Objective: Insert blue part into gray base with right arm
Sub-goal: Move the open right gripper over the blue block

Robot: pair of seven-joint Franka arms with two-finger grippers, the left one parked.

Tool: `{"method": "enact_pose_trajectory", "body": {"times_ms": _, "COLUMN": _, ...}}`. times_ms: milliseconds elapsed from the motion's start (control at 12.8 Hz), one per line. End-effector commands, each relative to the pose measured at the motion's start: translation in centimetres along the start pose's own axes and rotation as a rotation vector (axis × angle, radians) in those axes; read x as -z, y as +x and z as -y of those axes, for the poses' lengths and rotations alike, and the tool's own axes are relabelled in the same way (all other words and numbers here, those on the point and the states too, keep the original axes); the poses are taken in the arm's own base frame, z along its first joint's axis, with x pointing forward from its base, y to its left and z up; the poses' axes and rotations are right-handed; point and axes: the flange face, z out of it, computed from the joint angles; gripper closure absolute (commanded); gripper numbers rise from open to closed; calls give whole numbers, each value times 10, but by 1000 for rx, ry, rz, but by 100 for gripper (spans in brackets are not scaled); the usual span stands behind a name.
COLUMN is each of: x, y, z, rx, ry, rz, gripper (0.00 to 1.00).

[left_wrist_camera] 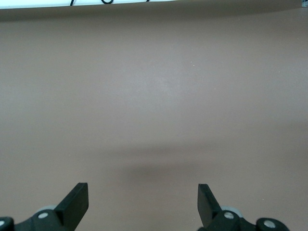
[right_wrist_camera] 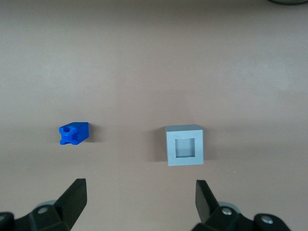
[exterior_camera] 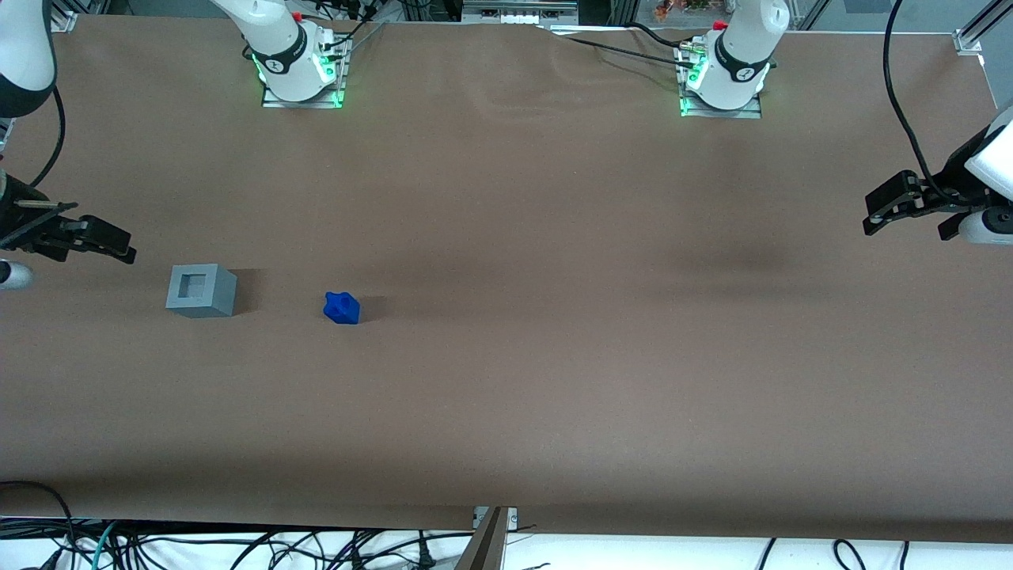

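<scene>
The gray base [exterior_camera: 201,290] stands on the brown table with its square recess facing up. It also shows in the right wrist view [right_wrist_camera: 184,145]. The blue part [exterior_camera: 342,308] lies on the table beside the base, a short way toward the parked arm's end, apart from it. It also shows in the right wrist view [right_wrist_camera: 73,134]. My right gripper [exterior_camera: 119,241] hangs above the table at the working arm's end, beside the base and clear of both things. In the right wrist view the gripper [right_wrist_camera: 140,192] is open and empty, its fingers wide apart.
The brown table [exterior_camera: 554,356] stretches wide toward the parked arm's end. The two arm bases [exterior_camera: 299,67] [exterior_camera: 724,75] stand at the table's edge farthest from the front camera. Cables [exterior_camera: 237,546] lie below the edge nearest the front camera.
</scene>
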Motion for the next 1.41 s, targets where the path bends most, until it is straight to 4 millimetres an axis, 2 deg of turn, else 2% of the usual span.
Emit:
{"method": "enact_pose_trajectory", "body": {"times_ms": 0, "x": -42, "y": 18, "z": 45, "rx": 74, "ry": -2, "rz": 35, "gripper": 0}}
{"method": "enact_pose_trajectory", "body": {"times_ms": 78, "x": -53, "y": 22, "z": 59, "rx": 83, "ry": 2, "rz": 37, "gripper": 0}}
{"method": "enact_pose_trajectory", "body": {"times_ms": 235, "x": -81, "y": 32, "z": 104, "rx": 143, "ry": -1, "rz": 21, "gripper": 0}}
{"method": "enact_pose_trajectory", "body": {"times_ms": 392, "x": -107, "y": 39, "z": 128, "rx": 61, "ry": -2, "rz": 19, "gripper": 0}}
{"method": "enact_pose_trajectory", "body": {"times_ms": 549, "x": -141, "y": 42, "z": 154, "rx": 33, "ry": -10, "rz": 43, "gripper": 0}}
{"method": "enact_pose_trajectory", "body": {"times_ms": 706, "x": -174, "y": 45, "z": 165, "rx": 43, "ry": -14, "rz": 64, "gripper": 0}}
{"method": "enact_pose_trajectory", "body": {"times_ms": 941, "x": -208, "y": 39, "z": 181, "rx": 14, "ry": -21, "rz": 114, "gripper": 0}}
{"method": "enact_pose_trajectory", "body": {"times_ms": 1098, "x": -234, "y": 33, "z": 203, "rx": 23, "ry": -33, "rz": 143, "gripper": 0}}
{"method": "enact_pose_trajectory", "body": {"times_ms": 1333, "x": -270, "y": 23, "z": 206, "rx": 29, "ry": -42, "rz": 167, "gripper": 0}}
